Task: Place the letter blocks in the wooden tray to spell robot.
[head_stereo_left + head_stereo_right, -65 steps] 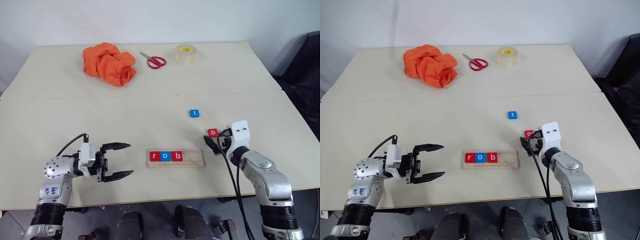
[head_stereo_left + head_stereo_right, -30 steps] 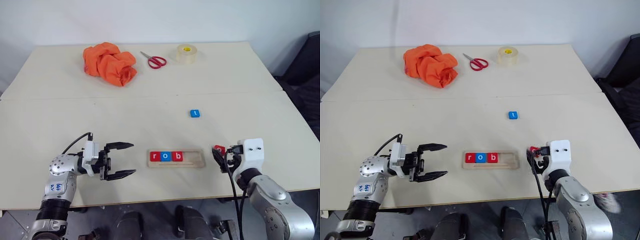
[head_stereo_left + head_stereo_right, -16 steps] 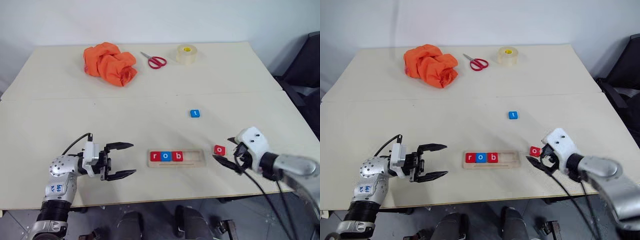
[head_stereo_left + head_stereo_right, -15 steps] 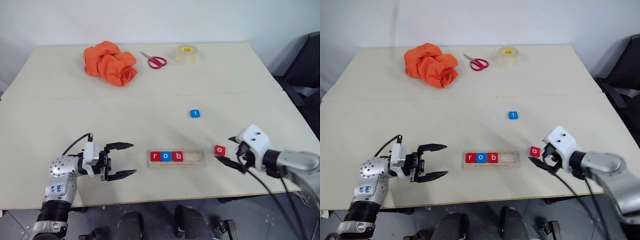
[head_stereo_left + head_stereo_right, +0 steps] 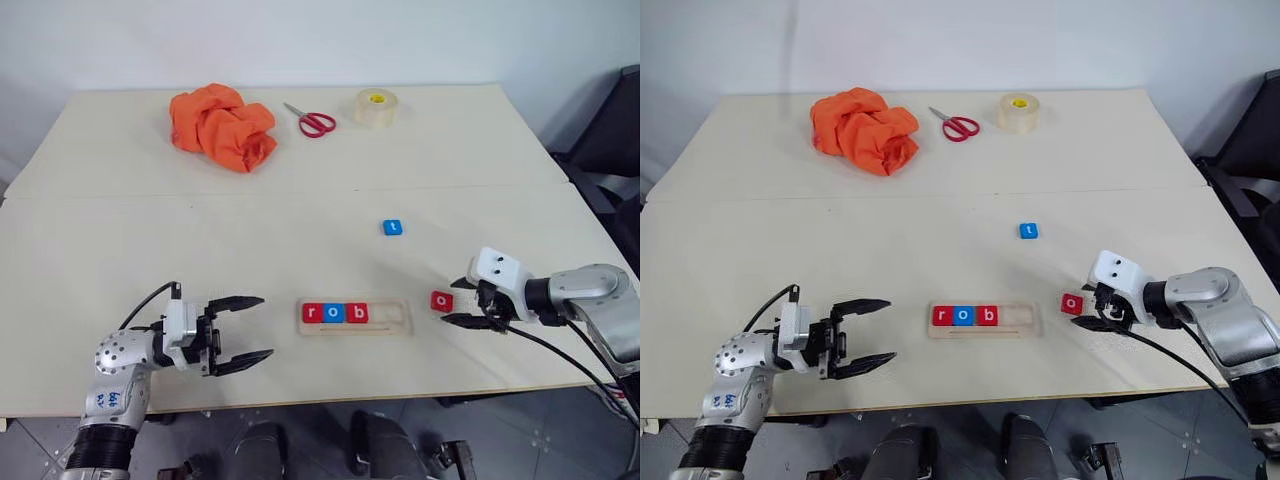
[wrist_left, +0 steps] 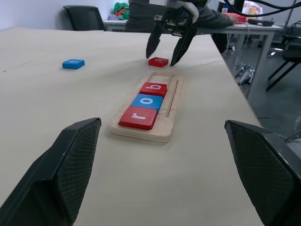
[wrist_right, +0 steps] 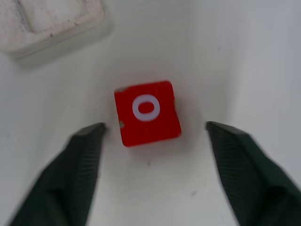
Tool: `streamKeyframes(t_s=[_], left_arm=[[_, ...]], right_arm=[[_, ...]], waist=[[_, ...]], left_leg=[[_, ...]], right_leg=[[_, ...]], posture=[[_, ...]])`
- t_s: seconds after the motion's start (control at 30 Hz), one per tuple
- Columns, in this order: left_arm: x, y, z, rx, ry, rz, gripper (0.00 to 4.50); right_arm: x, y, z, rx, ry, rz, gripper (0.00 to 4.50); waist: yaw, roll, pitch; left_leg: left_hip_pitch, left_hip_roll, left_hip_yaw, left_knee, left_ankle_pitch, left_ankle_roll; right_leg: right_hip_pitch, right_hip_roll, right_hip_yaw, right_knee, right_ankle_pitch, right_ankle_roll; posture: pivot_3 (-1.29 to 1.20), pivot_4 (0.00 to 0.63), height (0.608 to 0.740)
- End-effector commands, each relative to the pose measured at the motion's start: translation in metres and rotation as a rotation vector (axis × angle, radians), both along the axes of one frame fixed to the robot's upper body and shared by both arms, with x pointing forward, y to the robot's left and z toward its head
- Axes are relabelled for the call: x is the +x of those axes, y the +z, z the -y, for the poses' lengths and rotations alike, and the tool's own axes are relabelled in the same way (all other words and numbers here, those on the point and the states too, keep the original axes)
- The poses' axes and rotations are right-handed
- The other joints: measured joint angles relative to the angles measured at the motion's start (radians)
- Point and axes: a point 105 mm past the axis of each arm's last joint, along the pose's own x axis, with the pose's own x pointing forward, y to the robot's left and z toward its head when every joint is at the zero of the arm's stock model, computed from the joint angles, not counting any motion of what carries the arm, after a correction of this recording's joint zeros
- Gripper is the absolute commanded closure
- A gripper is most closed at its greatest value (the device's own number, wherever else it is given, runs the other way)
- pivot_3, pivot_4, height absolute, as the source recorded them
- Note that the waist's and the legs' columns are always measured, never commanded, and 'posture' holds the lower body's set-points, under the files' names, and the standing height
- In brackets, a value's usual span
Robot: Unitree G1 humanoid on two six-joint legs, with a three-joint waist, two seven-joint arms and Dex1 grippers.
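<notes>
From the head camera, you see the wooden tray (image 5: 354, 317) lying crosswise near the front edge of the table (image 5: 300, 220), its long axis running 9 to 3 o'clock. Three letter blocks fill its left end, reading r (image 5: 312, 313), o (image 5: 334, 313), b (image 5: 357, 313); the two slots on the right are bare. The red o block (image 5: 442, 300) lies flat on the table just off the tray's right end, at 3 o'clock from it, and the blue t block (image 5: 393, 227) sits well apart at about 1 o'clock from the tray. Your right gripper (image 5: 462, 303) is just beside the red o, which lies at 9 o'clock from it; the fingers are spread and hold nothing. It is far the nearer arm. Your left gripper (image 5: 255, 328) hangs off the tray's left end, fingers apart and empty.

In the left wrist view, the tray (image 6: 146, 112) runs lengthwise away from you, with the red o (image 6: 158, 61) beyond its far end under the right gripper (image 6: 162, 53).

In the right wrist view, the red o (image 7: 147, 112) lies between the two parted fingers (image 7: 80, 175), touching neither, with the tray's corner (image 7: 51, 23) at 11 o'clock. I judge that closing on it is your next move.
</notes>
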Motion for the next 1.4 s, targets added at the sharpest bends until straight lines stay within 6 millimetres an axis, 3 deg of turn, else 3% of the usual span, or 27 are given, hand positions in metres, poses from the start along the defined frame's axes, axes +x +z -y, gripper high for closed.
streamKeyframes(t_s=[0.03, 0.1, 0.23, 0.4, 0.77, 1.0, 1.4], left_arm=[[-0.002, 0.008, -0.002, 0.003, 0.009, 0.042, 0.0], [-0.002, 0.008, -0.002, 0.002, 0.012, 0.043, 0.0], [-0.001, 0.007, -0.001, 0.002, 0.011, 0.044, 0.0], [0.0, 0.007, 0.001, 0.0, -0.002, 0.043, 0.0], [0.002, 0.005, 0.004, -0.014, 0.002, 0.048, 0.0], [-0.002, 0.003, 0.005, -0.023, 0.027, 0.05, 0.0], [-0.008, 0.002, 0.003, -0.028, 0.059, 0.044, 0.0]], right_arm=[[0.004, 0.007, -0.001, -0.005, 0.013, 0.031, 2.37], [0.005, 0.01, -0.002, -0.009, 0.016, 0.045, 3.02], [0.006, 0.029, -0.009, 0.016, 0.03, 0.085, 3.05], [-0.002, 0.053, -0.034, 0.024, 0.101, 0.074, 3.05], [-0.015, 0.037, -0.1, -0.07, 0.338, -0.035, 3.05], [-0.013, 0.029, -0.11, -0.115, 0.395, -0.054, 3.05], [-0.005, 0.019, -0.109, -0.154, 0.406, -0.062, 3.05]], waist=[[0.0, 0.0, 0.0], [0.0, 0.0, 0.0], [0.0, 0.0, 0.0], [-0.002, 0.0, 0.0], [-0.003, 0.0, 0.0], [-0.002, 0.0, 0.0], [-0.002, 0.0, 0.0]], left_leg=[[0.0, 0.0, 0.0, 0.0, 0.0, 0.0], [0.0, 0.0, 0.0, 0.0, 0.0, 0.0], [0.0, 0.0, 0.0, 0.0, 0.0, 0.0], [0.0, 0.001, 0.0, 0.0, 0.0, 0.0], [-0.001, 0.001, 0.001, 0.0, 0.0, -0.001], [-0.002, 0.001, 0.002, 0.0, 0.0, -0.001], [-0.001, 0.001, 0.002, 0.0, 0.0, -0.001]], right_leg=[[0.0, 0.0, 0.0, 0.0, 0.0, 0.0], [0.0, 0.0, 0.0, 0.0, 0.0, 0.0], [0.0, 0.0, 0.0, 0.0, 0.0, 0.0], [-0.001, 0.0, 0.0, 0.0, 0.0, 0.0], [-0.002, 0.0, 0.0, 0.001, 0.0, -0.001], [-0.003, 0.0, 0.0, 0.001, 0.0, -0.001], [-0.003, 0.0, 0.0, 0.001, 0.0, -0.001]], posture=[[0.0, 0.15, 0.74], [0.0, 0.15, 0.74], [0.0, 0.15, 0.74], [0.0, 0.15, 0.74], [0.0, 0.15, 0.74], [0.0, 0.15, 0.74], [0.0, 0.15, 0.74]])
